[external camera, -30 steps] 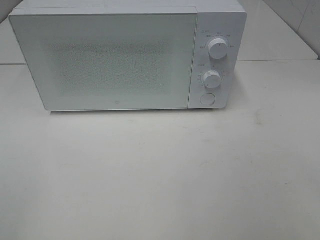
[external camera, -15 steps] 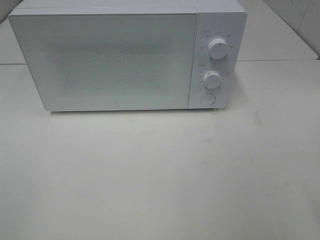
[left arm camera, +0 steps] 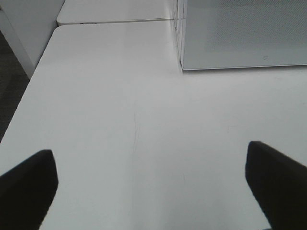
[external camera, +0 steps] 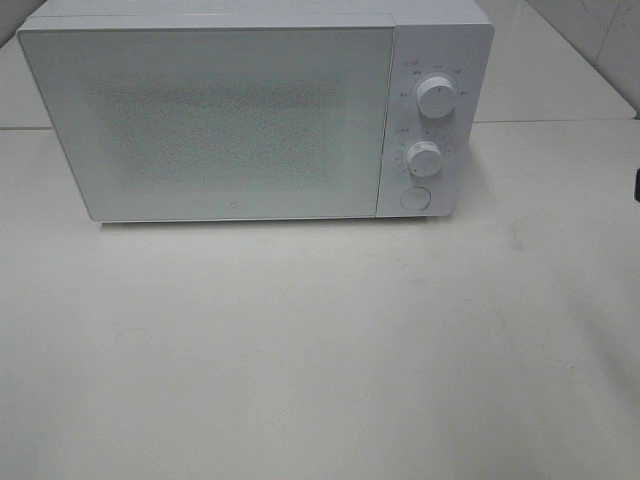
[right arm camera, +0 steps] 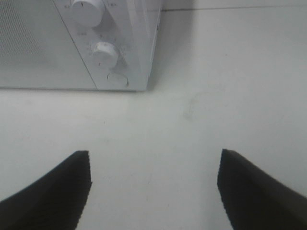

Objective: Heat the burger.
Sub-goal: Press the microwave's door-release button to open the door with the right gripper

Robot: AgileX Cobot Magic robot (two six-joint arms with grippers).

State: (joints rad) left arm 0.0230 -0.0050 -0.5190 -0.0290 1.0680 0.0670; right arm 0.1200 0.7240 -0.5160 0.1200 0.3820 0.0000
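Fingers (left arm camera: 29,189) of left gripper (left arm camera: 151,191) spread wide, empty; right gripper (right arm camera: 153,191) likewise parted, holding nothing. Burger unseen, whereabouts unclear. Microwave (external camera: 250,110) at 12 o'clock on table (external camera: 320,350), door shut, frosted, interior hidden.

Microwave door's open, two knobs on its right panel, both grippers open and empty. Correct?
Not quite. The microwave door is shut, flush with the front, as the exterior high view shows. The rest holds: upper knob and lower knob sit on the right panel, and the left gripper and right gripper are open and empty.
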